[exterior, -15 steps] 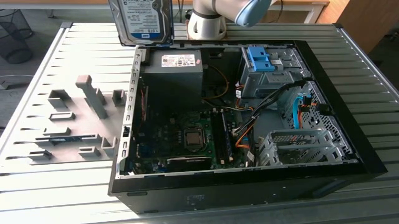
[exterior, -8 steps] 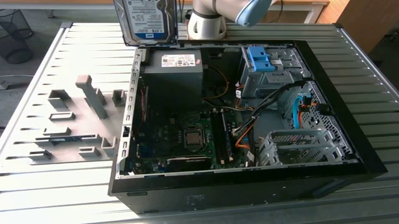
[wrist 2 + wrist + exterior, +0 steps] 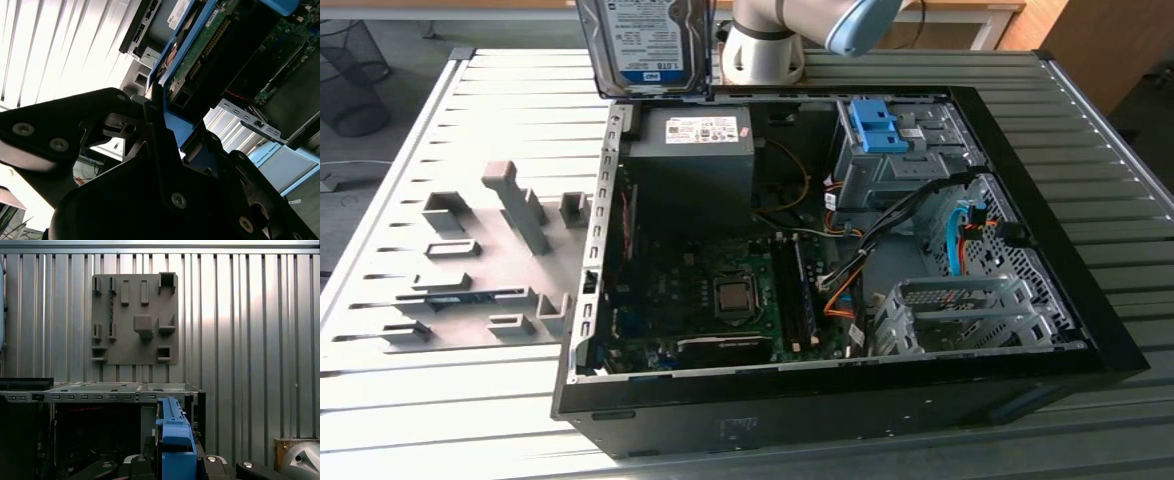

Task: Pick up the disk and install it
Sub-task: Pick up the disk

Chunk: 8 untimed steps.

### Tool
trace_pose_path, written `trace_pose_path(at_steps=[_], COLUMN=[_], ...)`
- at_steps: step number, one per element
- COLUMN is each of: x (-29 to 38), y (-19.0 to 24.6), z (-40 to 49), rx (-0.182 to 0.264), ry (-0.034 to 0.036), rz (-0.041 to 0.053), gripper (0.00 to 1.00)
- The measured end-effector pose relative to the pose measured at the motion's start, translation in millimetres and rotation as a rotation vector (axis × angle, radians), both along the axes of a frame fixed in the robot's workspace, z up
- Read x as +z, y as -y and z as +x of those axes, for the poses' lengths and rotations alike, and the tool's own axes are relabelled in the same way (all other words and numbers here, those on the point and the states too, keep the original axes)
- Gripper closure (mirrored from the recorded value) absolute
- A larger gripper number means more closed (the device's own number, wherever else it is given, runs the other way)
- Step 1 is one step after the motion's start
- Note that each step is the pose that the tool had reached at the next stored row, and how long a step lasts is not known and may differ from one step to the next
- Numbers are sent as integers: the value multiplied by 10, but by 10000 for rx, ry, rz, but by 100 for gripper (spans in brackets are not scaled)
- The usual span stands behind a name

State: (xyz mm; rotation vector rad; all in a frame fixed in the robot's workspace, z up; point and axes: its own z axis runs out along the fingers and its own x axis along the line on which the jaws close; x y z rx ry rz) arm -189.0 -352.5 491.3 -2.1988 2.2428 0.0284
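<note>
Flat silver metal disk (image 3: 647, 45) in bright blue plastic carrier (image 3: 175, 440) hangs upright above far rim of open black computer case (image 3: 854, 410), off ribbed metal worktop (image 3: 454, 420). Black pincer (image 3: 175, 135) is clamped across carrier edges. Judged dense, rigid, shock-sensitive. Best held by plastic frame, clear of green circuit board (image 3: 200, 50).

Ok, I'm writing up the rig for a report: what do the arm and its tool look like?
In the exterior view the arm has a pale silver-grey cylindrical body with a light blue joint cap. In the second wrist view the tool is matte black, built of angular linked plates fastened with silver screws.
</note>
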Motion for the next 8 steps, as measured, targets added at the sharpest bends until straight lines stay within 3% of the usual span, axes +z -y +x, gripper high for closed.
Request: trace_pose_path(at_steps=[8], x=[0], y=[0], z=[16], rx=[0], ry=[0], rz=[0], gripper=[64])
